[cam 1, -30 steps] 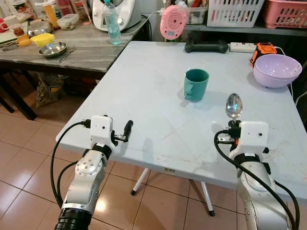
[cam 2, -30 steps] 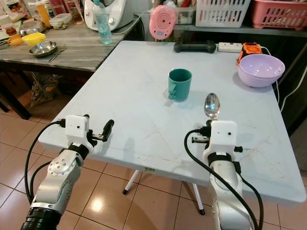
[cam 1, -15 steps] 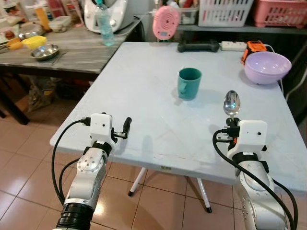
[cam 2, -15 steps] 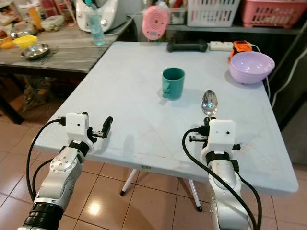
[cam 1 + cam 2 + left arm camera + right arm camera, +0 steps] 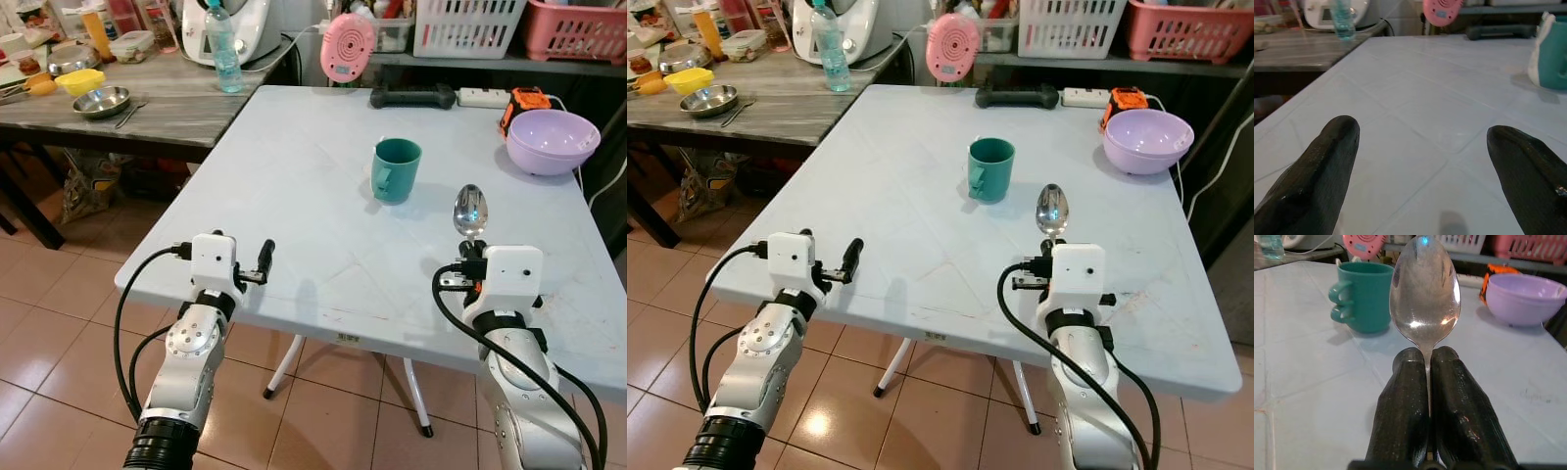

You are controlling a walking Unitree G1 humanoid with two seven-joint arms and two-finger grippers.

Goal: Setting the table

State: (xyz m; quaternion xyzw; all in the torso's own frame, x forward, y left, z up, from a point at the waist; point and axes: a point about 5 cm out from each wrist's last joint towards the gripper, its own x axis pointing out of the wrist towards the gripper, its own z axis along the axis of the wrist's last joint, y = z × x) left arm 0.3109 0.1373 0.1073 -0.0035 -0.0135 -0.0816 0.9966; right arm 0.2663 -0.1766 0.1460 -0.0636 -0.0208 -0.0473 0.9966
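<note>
Here, over the near right part of the pale tabletop (image 5: 294,176): right hand (image 5: 1425,377), fingers pressed together on the handle of a metal spoon (image 5: 470,211), bowl end raised and pointing forward, away from the robot. Beyond the spoon and slightly left, standing on the tabletop: a teal mug (image 5: 396,169), handle turned toward the robot's left. Farther back at the right corner: a lilac bowl (image 5: 552,141), well apart from the mug. At the near left edge of the tabletop: left hand (image 5: 1425,171), fingers (image 5: 1327,166) spread wide, gripping nothing, hovering low over bare surface. Along the far edge: a black dumbbell (image 5: 412,96), a white power strip (image 5: 487,96) and a pink round gadget (image 5: 347,46).
</note>
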